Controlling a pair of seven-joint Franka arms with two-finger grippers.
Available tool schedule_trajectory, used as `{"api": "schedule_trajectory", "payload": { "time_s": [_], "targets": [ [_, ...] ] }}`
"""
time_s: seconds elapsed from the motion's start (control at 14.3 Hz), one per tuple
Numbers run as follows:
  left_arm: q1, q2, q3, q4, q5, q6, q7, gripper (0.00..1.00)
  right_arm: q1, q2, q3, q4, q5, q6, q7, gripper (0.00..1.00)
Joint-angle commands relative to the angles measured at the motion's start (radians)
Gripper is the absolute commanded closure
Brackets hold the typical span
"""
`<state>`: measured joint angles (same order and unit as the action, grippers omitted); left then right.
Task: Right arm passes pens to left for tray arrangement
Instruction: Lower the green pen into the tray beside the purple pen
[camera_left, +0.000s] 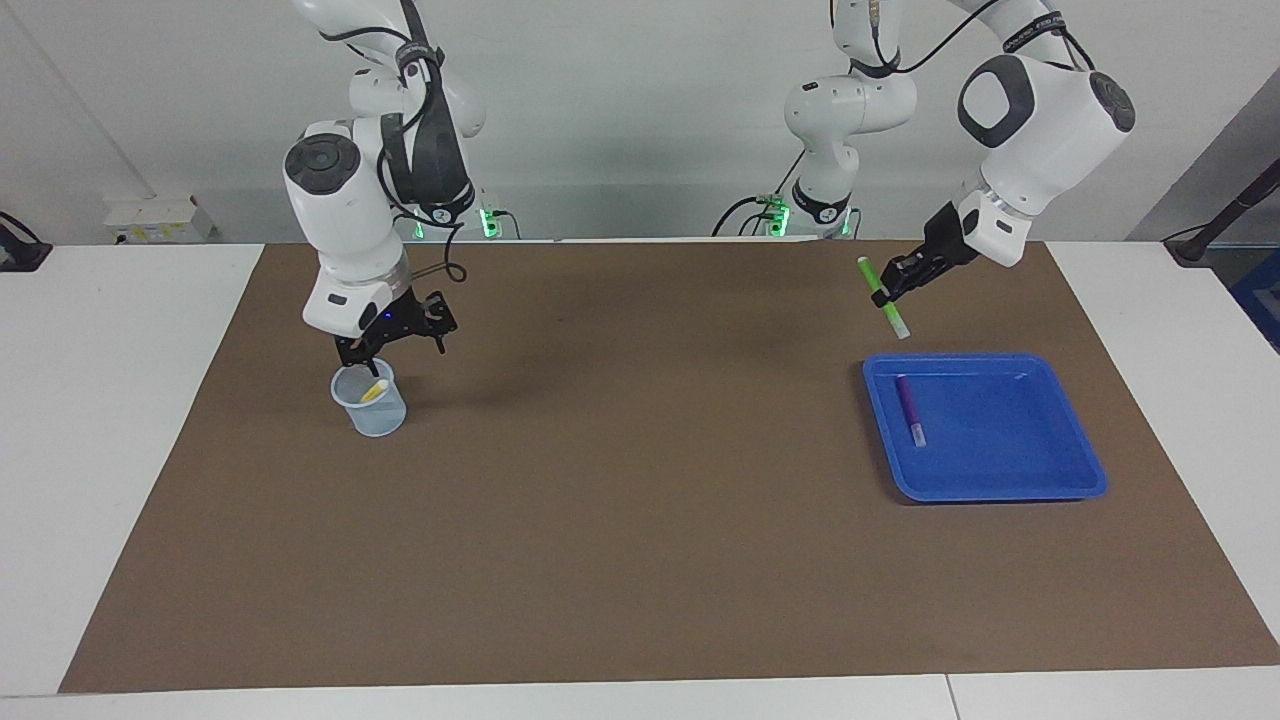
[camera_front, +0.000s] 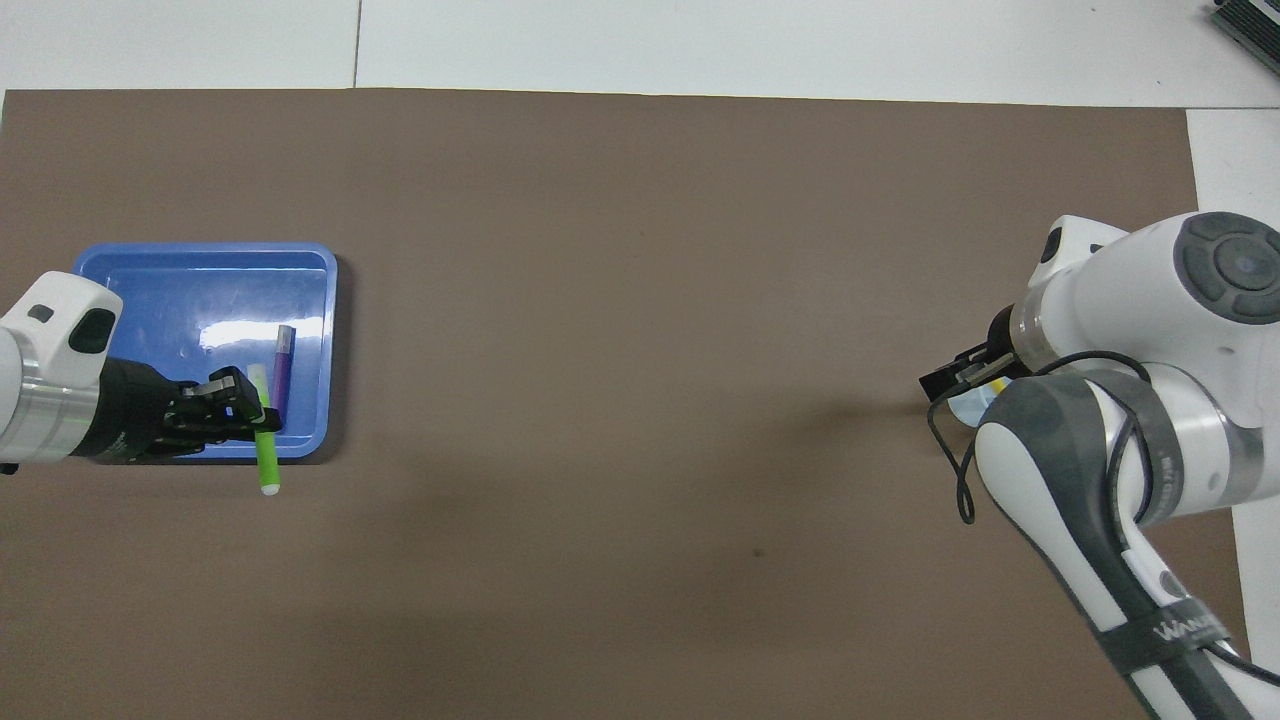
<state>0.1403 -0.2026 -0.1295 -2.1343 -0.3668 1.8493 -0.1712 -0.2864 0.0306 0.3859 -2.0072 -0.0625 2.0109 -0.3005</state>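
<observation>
Gripping observed: green pen (camera_left: 884, 297) clamped in left gripper (camera_left: 889, 291) above tray (camera_left: 1085, 455) rim | right gripper (camera_left: 392, 340) spread, over cup (camera_left: 371, 398), yellow pen (camera_left: 375, 390) at cup's 3 o'clock

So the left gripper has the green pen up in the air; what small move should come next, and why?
Probably carry it on over the tray and lower it beside the purple pen. The left gripper, shut on the green pen, hangs above the mat at the tray's robot-side edge. The right gripper, open, is over the cup.
</observation>
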Motion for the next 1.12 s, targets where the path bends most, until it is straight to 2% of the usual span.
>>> {"api": "schedule_trajectory", "payload": {
  "time_s": [0.0, 0.21, 0.49, 0.77, 1.05],
  "targets": [
    [0.044, 0.038, -0.009, 0.01, 0.078, -0.013, 0.125, 1.0, -0.043, 0.021, 0.014, -0.022, -0.011, 0.055, -0.026, 0.0],
    [0.074, 0.086, -0.009, 0.022, 0.138, 0.004, 0.225, 1.0, -0.051, 0.04, 0.014, -0.042, -0.013, 0.08, -0.049, 0.0],
    [0.097, 0.141, -0.009, 0.03, 0.203, 0.06, 0.311, 1.0, -0.094, 0.064, 0.014, -0.05, -0.019, 0.094, -0.052, 0.06],
    [0.124, 0.186, -0.009, 0.033, 0.252, 0.123, 0.343, 1.0, -0.097, 0.064, 0.014, -0.071, -0.019, 0.098, -0.051, 0.24],
    [0.125, 0.242, -0.009, 0.06, 0.292, 0.168, 0.349, 1.0, -0.1, 0.061, 0.014, -0.084, -0.019, 0.1, -0.054, 0.35]
  ]
}}
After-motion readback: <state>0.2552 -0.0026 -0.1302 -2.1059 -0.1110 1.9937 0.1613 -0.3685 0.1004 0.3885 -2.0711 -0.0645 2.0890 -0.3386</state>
